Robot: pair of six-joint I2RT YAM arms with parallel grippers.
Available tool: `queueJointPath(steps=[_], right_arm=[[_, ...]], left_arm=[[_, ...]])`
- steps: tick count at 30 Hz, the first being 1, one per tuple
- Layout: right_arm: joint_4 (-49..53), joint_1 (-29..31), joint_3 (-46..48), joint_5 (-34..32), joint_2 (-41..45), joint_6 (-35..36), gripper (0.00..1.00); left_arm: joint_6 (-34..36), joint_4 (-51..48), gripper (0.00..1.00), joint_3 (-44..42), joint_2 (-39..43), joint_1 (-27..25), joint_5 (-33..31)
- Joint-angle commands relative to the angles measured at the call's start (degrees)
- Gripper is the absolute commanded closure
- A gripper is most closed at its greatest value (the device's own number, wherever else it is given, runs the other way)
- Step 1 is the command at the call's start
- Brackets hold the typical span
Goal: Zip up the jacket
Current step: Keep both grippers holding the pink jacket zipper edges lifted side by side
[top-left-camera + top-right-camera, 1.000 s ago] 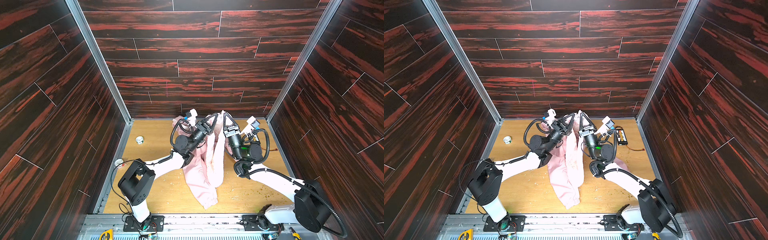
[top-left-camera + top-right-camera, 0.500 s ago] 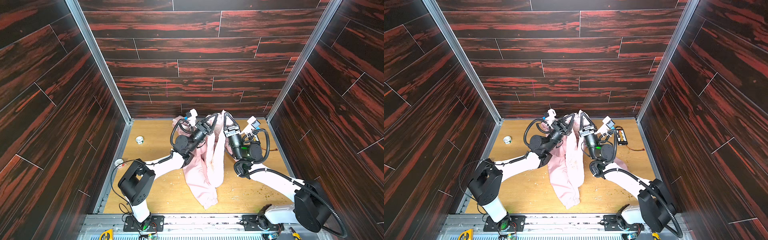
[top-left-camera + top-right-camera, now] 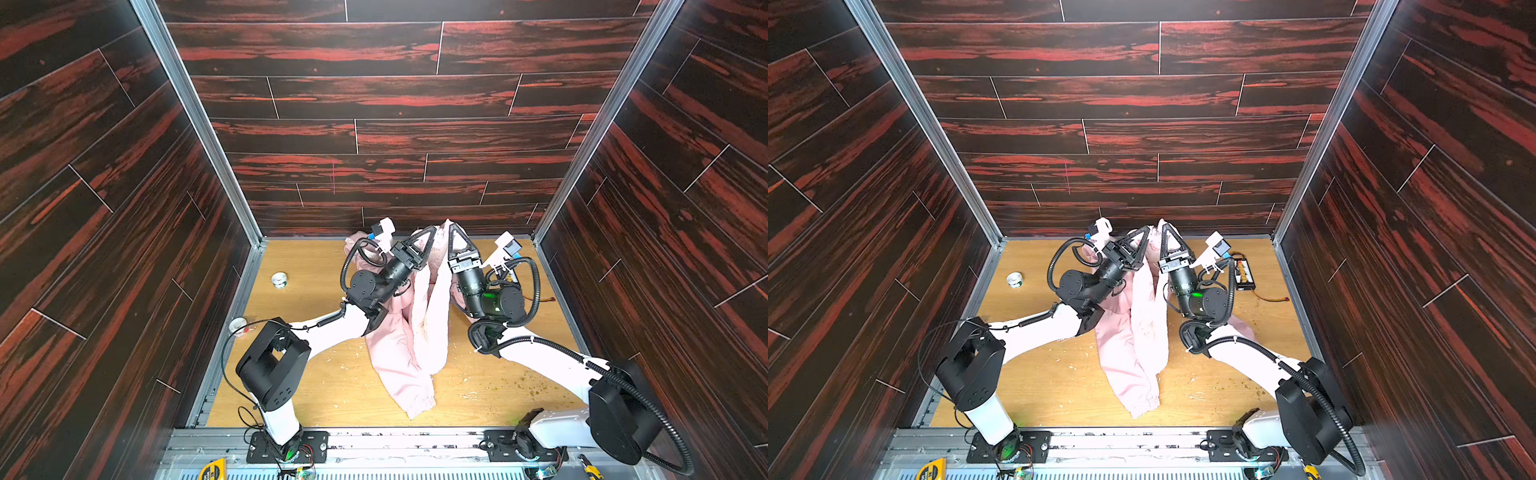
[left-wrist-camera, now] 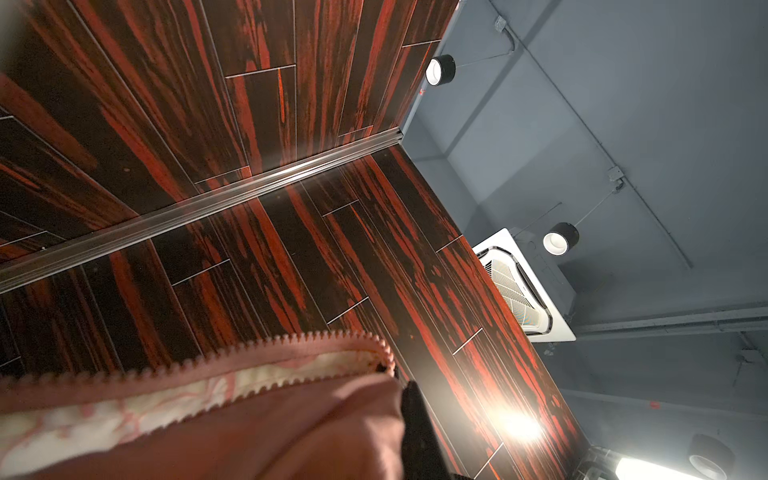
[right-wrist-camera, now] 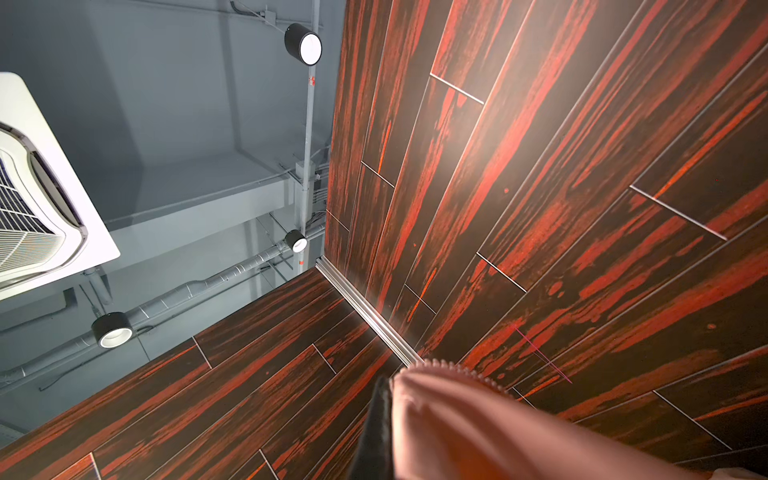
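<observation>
The pale pink jacket (image 3: 399, 353) (image 3: 1129, 345) hangs in the middle, held up by its top edge at the back, with a cuffed sleeve trailing on the table towards the front. My left gripper (image 3: 432, 231) (image 3: 1147, 229) and right gripper (image 3: 451, 227) (image 3: 1165, 227) are raised side by side, tips close together, each shut on the jacket's edge. The left wrist view shows the jacket (image 4: 249, 415) with its two rows of zipper teeth parted beside a black finger (image 4: 417, 432). In the right wrist view the jacket (image 5: 478, 428) has one toothed edge showing next to a black finger (image 5: 376, 424).
A small tape roll (image 3: 279, 279) and a white lid (image 3: 238, 325) lie on the wooden table (image 3: 324, 386) at the left. A circuit board with wires (image 3: 1241, 270) sits at the back right. Dark wood walls close in three sides; crumbs dot the table.
</observation>
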State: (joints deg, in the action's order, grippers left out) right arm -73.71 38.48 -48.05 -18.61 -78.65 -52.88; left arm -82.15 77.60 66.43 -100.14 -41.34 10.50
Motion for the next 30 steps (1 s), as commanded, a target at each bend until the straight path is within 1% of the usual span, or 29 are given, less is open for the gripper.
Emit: queueJointPath(steps=[1, 9, 18, 30], right_arm=[[-4.4, -0.2, -2.5, 0.6, -0.4, 0.4, 1.00], [-3.7, -0.2, -2.7, 1.0, -0.9, -0.1, 1.00], [-3.1, -0.2, -2.4, 1.5, -2.3, -2.3, 1.00], [-3.6, -0.2, -2.2, 3.0, -2.3, -2.5, 1.00]], left_arm=[[-0.6, 3.2, 1.00, -0.6, 1.8, -0.3, 0.6], [-0.7, 3.2, 1.00, -0.3, 1.9, -0.2, 0.7], [-0.7, 3.2, 1.00, -0.2, 1.9, -0.3, 0.8], [-1.1, 3.2, 1.00, 0.0, 1.6, -0.2, 0.4]])
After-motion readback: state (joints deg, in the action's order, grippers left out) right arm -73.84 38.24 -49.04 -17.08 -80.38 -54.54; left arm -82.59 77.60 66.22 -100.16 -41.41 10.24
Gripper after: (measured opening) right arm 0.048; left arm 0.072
